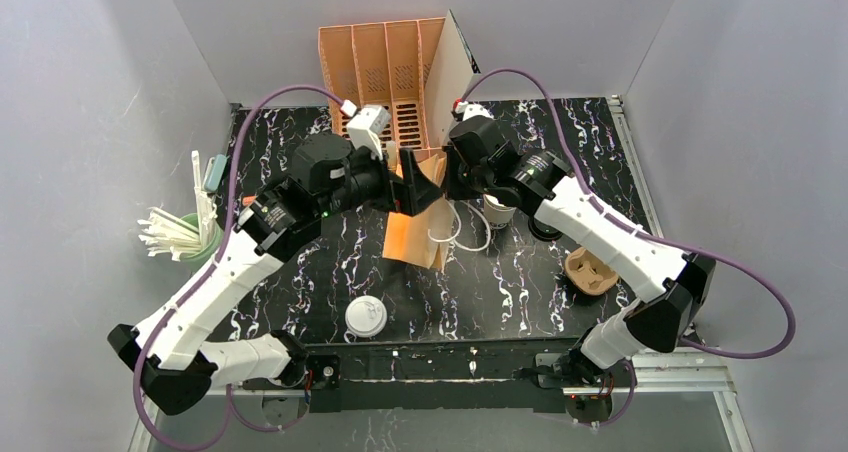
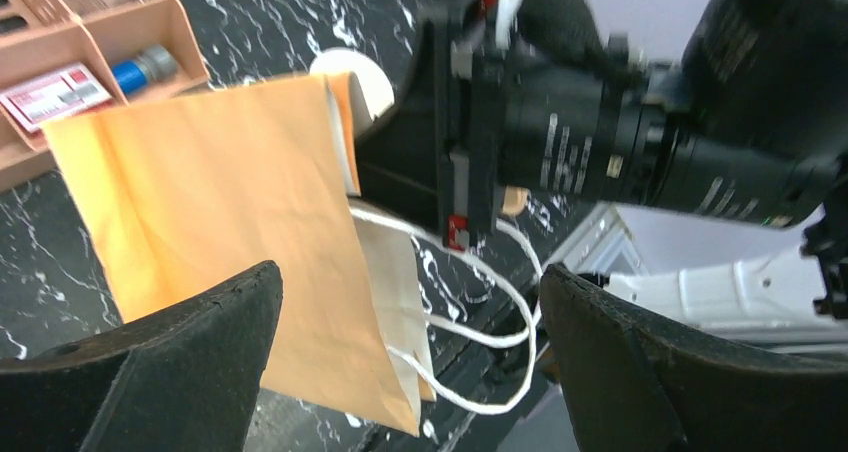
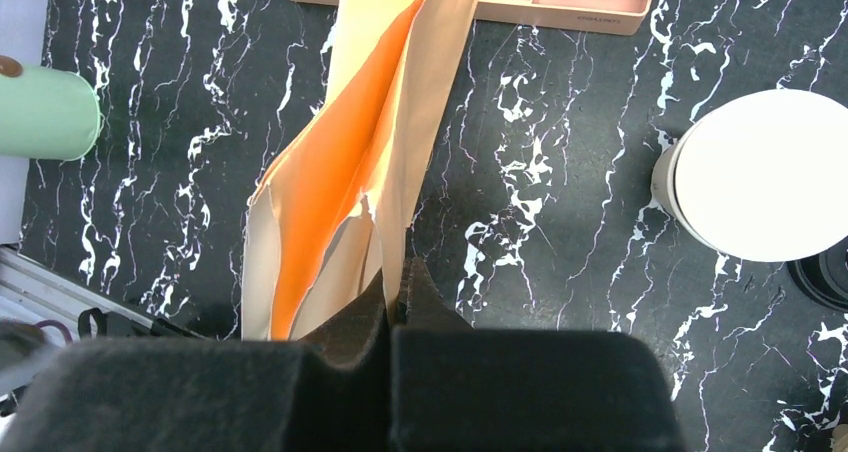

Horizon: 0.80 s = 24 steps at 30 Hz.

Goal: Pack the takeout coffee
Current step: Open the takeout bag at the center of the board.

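Right gripper (image 3: pixel 395 294): fingers squeezed together on top edge of orange paper bag with white string handles (image 2: pixel 220 222). Bag mouth partly open. Left gripper (image 2: pixel 410 277): fingers wide apart, bag corner between them, nothing gripped. Small white paper cup (image 3: pixel 760 172) stands on black marble table (image 3: pixel 560 222), near bag, white lid on. Black round plastic lid (image 3: pixel 828 280) lies just beside cup.

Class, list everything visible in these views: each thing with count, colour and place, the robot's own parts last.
paper bag: one, orange, table centre
paper cup: one, white, right of bag
round lid: one, black, right of cup
flat lid: one, white, near edge
cup carrier: one, brown, right side
cup of straws: one, green, left edge
organiser: one, peach, back
left gripper: one, black, open beside bag
right gripper: one, black, shut on bag
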Available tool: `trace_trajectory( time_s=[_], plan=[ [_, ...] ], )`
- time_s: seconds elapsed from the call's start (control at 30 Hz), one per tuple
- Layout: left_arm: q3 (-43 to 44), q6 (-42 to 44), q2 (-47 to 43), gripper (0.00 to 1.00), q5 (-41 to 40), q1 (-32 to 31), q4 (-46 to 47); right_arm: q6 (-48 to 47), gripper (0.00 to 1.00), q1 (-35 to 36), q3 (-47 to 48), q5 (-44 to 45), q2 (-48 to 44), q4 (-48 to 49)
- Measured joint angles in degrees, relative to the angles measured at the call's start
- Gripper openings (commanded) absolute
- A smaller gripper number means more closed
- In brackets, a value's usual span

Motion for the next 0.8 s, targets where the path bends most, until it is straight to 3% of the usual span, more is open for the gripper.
trace_trajectory(
  time_s=[0.23, 0.5, 0.67, 0.8],
  plan=[
    [-4.7, 3.5, -1.1, 0.98, 0.1, -7.1, -2.8, 0.2, 0.01, 0.0, 1.1, -0.4, 1.5, 0.1],
    [-0.9, 12.4, 1.4, 0.97, -12.7, -23.5, -6.7, 0.2, 0.01, -0.1, 1.7, -0.6, 2.6, 0.2],
    [5.9, 16.9, 7.9, 0.74, -20.9, -31.0, -9.5, 0.2, 0.01, 0.0, 1.7, -0.7, 2.6, 0.3],
    [9.3, 18.6, 13.2, 0.52, -29.8, -31.8, -12.9, 0.3, 0.01, -0.2, 1.7, -1.3, 2.6, 0.3]
  ],
)
